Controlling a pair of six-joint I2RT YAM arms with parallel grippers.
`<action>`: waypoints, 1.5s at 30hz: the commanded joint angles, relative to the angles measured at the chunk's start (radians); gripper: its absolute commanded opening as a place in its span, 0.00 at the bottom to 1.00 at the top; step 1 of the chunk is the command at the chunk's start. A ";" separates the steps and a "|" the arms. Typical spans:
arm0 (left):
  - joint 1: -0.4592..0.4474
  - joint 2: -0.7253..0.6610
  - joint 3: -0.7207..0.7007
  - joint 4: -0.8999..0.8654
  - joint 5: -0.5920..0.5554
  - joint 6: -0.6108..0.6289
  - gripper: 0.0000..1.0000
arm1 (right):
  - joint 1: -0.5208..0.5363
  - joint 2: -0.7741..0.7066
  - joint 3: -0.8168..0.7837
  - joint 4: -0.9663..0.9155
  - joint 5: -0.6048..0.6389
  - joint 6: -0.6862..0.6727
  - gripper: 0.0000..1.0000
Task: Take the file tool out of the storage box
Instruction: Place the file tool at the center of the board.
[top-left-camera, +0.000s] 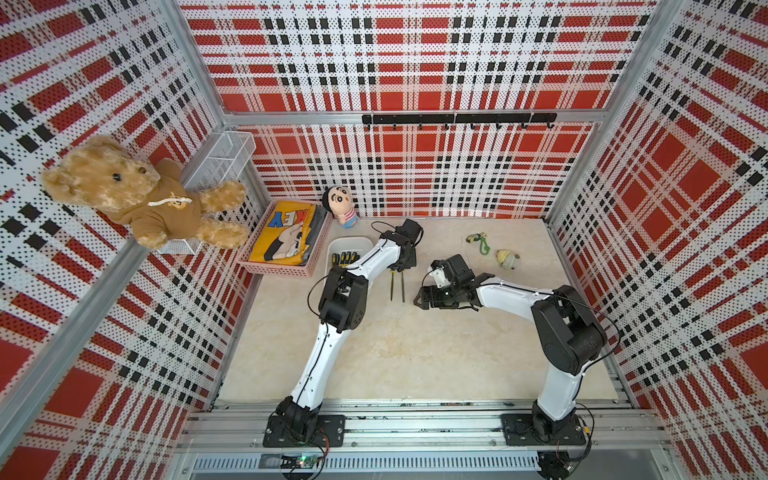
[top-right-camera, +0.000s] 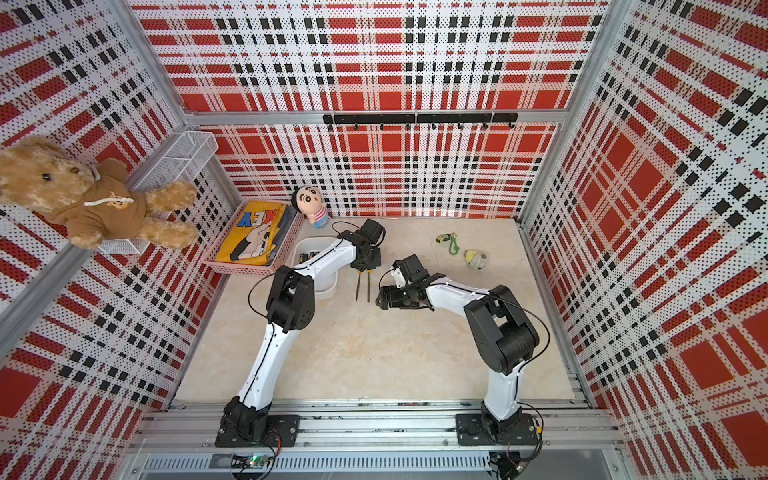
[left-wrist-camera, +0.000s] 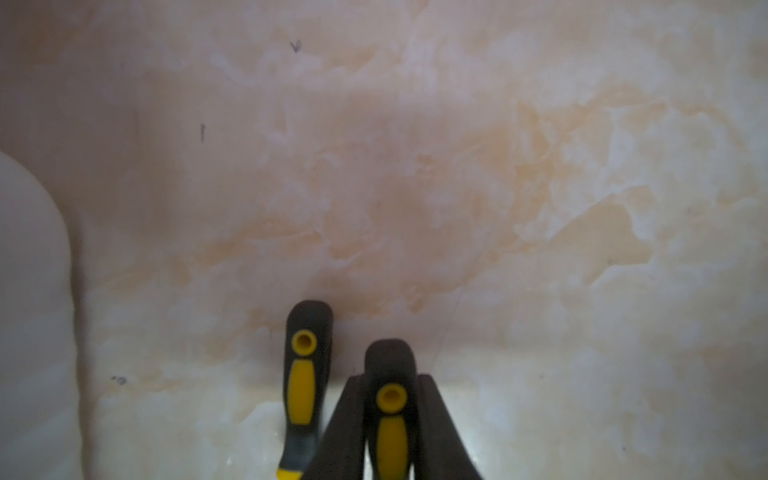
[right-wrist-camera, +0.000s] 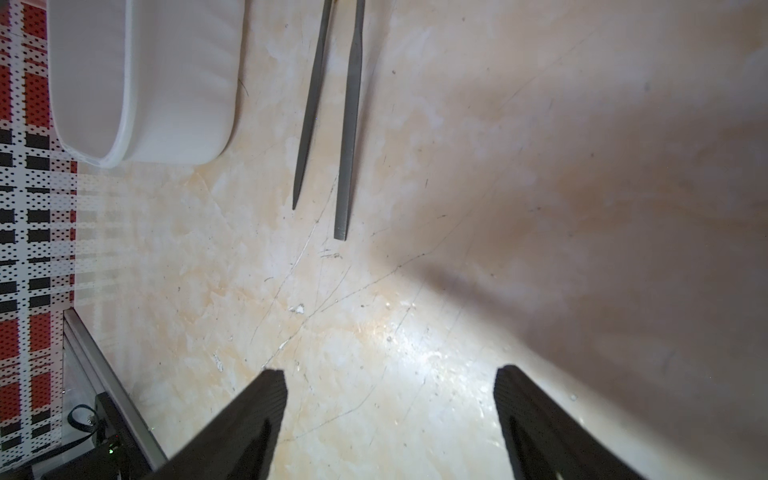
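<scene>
The white storage box (top-left-camera: 335, 248) stands at the back left of the table, partly under my left arm, and holds several yellow-and-black file handles (top-left-camera: 343, 258). Two files lie side by side to its right, blades toward the front. My left gripper (left-wrist-camera: 390, 380) is shut on the handle of the right-hand file tool (left-wrist-camera: 390, 432), low at the tabletop, seen from above at its blade (top-left-camera: 403, 287). The other file (left-wrist-camera: 302, 390) lies free beside it. My right gripper (right-wrist-camera: 390, 372) hangs open and empty just right of the blade tips (right-wrist-camera: 341, 224). Only the top right view shows the box's near wall (top-right-camera: 329, 291).
A pink basket (top-left-camera: 277, 269) with a yellow cloth sits left of the box, a doll (top-left-camera: 343, 208) behind it. A green keyring (top-left-camera: 482, 246) and a small toy (top-left-camera: 509, 259) lie at the back right. A teddy bear (top-left-camera: 137, 187) and wire basket (top-left-camera: 224, 153) hang on the left wall.
</scene>
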 joint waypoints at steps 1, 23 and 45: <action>0.007 0.034 -0.011 0.023 -0.005 -0.001 0.00 | 0.005 -0.028 0.005 -0.007 0.000 -0.014 0.87; 0.018 0.022 0.000 0.031 -0.014 0.008 0.26 | 0.006 -0.012 0.010 -0.008 -0.001 -0.011 0.88; 0.013 -0.211 0.082 0.040 0.008 0.002 0.34 | 0.012 -0.008 0.019 -0.003 0.002 -0.006 0.88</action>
